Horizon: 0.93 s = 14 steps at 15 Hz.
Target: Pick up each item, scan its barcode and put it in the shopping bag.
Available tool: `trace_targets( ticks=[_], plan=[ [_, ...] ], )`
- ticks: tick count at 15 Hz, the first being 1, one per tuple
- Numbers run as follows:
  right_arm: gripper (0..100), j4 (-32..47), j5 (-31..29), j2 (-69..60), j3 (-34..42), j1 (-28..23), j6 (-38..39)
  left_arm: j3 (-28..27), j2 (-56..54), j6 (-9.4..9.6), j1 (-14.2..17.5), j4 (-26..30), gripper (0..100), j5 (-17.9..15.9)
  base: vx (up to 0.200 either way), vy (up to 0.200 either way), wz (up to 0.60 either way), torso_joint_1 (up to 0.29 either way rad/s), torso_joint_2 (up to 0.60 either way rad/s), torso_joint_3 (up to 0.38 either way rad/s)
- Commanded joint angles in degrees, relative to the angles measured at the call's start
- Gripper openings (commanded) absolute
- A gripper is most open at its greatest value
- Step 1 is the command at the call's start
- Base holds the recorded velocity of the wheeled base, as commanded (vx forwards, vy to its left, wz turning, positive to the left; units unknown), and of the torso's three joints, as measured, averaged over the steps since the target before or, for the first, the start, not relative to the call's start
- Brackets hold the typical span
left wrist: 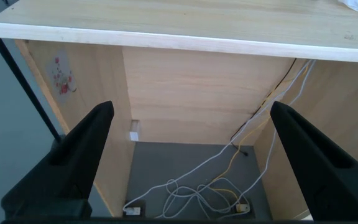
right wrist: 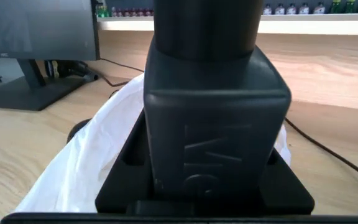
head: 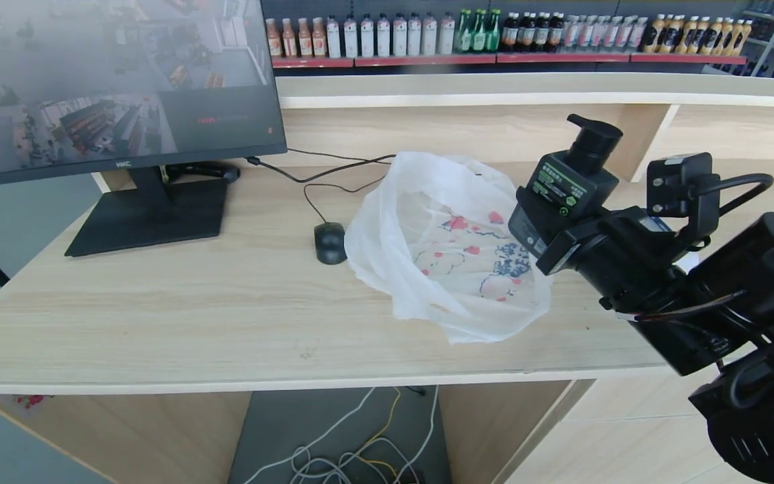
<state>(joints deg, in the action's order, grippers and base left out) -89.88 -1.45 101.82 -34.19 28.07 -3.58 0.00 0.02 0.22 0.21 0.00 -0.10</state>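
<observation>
A black pump bottle with a green-printed label is held in the air, tilted, by my right gripper, which is shut on it just right of the shopping bag's rim. In the right wrist view the bottle stands close before the camera between the two fingers. The white plastic shopping bag with red and blue print lies open on the wooden counter; the bag shows behind the bottle. My left gripper is open, low in front of the counter's edge, facing the space under it.
A black monitor on its stand occupies the counter's left back. A black mouse with its cable lies just left of the bag. Loose cables lie on the floor under the counter. Shelves of bottles line the back.
</observation>
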Motion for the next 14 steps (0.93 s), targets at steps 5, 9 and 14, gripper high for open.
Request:
trace_targets(
  ticks=[5, 9, 14],
  plan=[
    [0, -0.12, 0.04, 3.92, -0.08, 8.05, -2.30, 0.00, -0.02, -0.04, -0.03, 0.00, 100, 0.01, 0.000, 0.000, 0.00, 0.000, 0.00, 0.000],
    [0, -0.12, 0.13, 6.20, -0.61, 9.81, -2.48, 0.00, -0.02, 0.04, -0.03, 0.00, 100, 0.01, 0.000, 0.000, 0.00, 0.000, 0.00, 0.000],
    [0, 0.14, -1.10, 9.81, -7.99, 9.01, -3.10, 0.00, -0.02, 0.04, -0.03, 0.00, 100, 0.01, 0.000, 0.000, 0.00, 0.000, 0.00, 0.000]
  ],
)
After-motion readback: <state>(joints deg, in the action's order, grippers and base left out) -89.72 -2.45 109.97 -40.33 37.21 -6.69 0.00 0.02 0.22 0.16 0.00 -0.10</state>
